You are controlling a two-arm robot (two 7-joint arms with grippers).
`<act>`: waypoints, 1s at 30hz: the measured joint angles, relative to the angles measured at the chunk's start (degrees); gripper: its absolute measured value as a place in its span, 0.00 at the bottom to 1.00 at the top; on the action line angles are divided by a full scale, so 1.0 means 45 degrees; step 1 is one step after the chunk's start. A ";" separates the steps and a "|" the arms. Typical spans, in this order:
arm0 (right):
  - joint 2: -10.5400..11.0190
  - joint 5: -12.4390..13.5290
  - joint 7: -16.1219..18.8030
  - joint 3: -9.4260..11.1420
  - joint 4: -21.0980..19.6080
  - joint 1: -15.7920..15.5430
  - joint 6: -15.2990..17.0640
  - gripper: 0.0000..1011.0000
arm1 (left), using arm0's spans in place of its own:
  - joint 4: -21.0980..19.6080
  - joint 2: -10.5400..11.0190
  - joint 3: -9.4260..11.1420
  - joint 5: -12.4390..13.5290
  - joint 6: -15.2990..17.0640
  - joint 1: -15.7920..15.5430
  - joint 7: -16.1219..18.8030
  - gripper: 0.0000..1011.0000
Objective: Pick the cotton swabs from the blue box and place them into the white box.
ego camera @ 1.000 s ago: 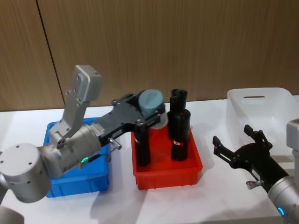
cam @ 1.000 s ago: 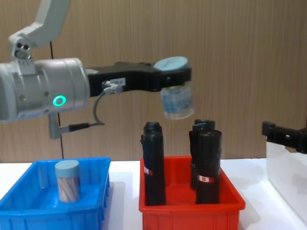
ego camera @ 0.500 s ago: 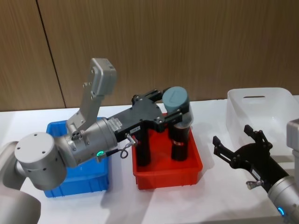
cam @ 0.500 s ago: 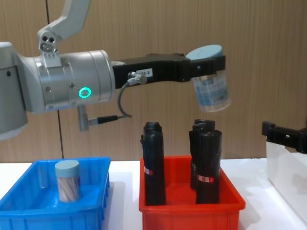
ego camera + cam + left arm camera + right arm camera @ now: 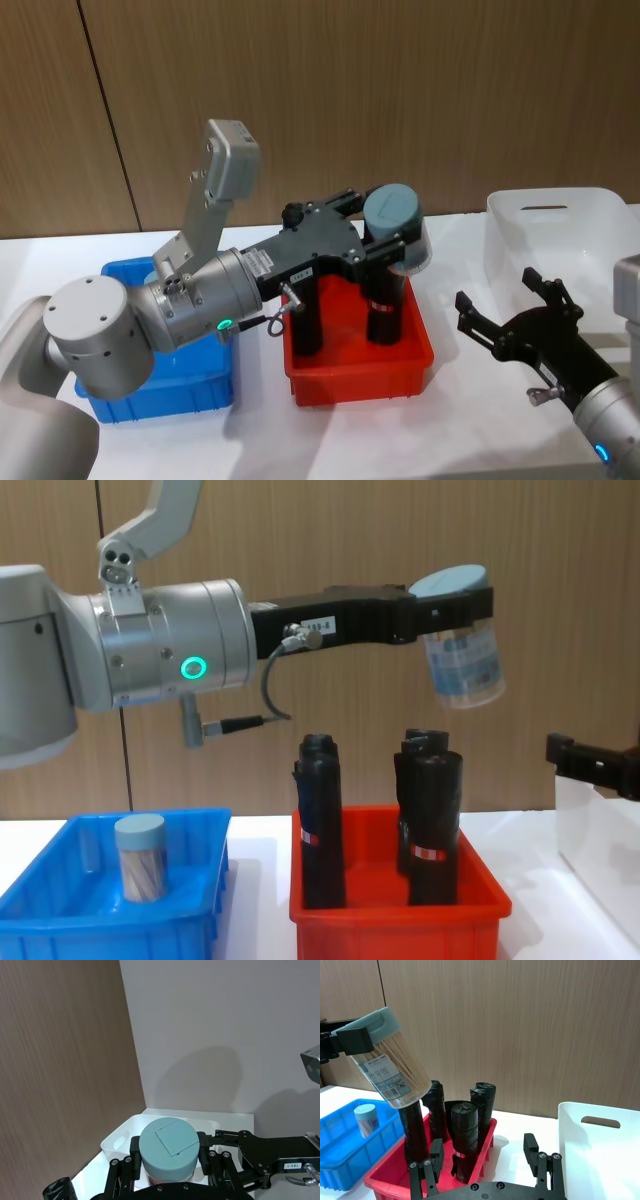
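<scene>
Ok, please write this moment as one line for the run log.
left gripper: shut on cotton swabs tub, above red bin | right gripper: open, near white box | blue box: holds second tub

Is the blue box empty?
No, one cotton swab tub stands inside the blue box, while the left gripper holds a second tub high above the red bin.

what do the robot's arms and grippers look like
The left arm is silver-grey with rounded cylindrical joints, a glowing green ring light and a thin grey cable looping at its wrist. The left gripper is black with a small white label. The right gripper is black too, with forked fingers, on a silver wrist.
</scene>
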 joint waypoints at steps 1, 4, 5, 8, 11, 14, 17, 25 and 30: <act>0.0000 -0.0002 0.0002 0.0001 0.0000 0.0000 0.0000 0.99 | 0.0022 -0.0010 0.0008 -0.0008 -0.0005 -0.0018 -0.0028 0.65; 0.0002 -0.0044 0.0056 0.0002 -0.0005 0.0008 0.0014 0.99 | 0.0055 -0.0031 0.0018 -0.0022 -0.0016 -0.0044 -0.0080 0.65; 0.0002 -0.0044 0.0056 0.0002 -0.0005 0.0008 0.0014 0.99 | 0.0055 -0.0031 0.0018 -0.0022 -0.0016 -0.0044 -0.0080 0.65; 0.0022 -0.0175 0.0163 0.0000 -0.0023 0.0027 0.0056 0.99 | 0.0084 -0.0049 0.0027 -0.0033 -0.0027 -0.0073 -0.0122 0.65; 0.0064 -0.0380 0.0389 -0.0012 -0.0058 0.0071 0.0146 0.99 | 0.0108 -0.0060 0.0032 -0.0040 -0.0032 -0.0088 -0.0151 0.65; 0.0091 -0.0506 0.0562 -0.0020 -0.0079 0.0106 0.0210 0.99 | 0.0118 -0.0067 0.0035 -0.0045 -0.0037 -0.0101 -0.0168 0.65; 0.0141 -0.0712 0.0900 -0.0036 -0.0126 0.0169 0.0299 0.99 | 0.0132 -0.0075 0.0040 -0.0050 -0.0042 -0.0112 -0.0189 0.65; 0.0211 -0.1031 0.1649 -0.0080 -0.0282 0.0350 0.0495 0.99 | 0.0150 -0.0083 0.0051 -0.0062 -0.0049 -0.0125 -0.0214 0.65; 0.0198 -0.1217 0.2056 -0.0120 -0.0401 0.0531 0.0666 0.99 | 0.0159 -0.0089 0.0052 -0.0065 -0.0049 -0.0131 -0.0225 0.65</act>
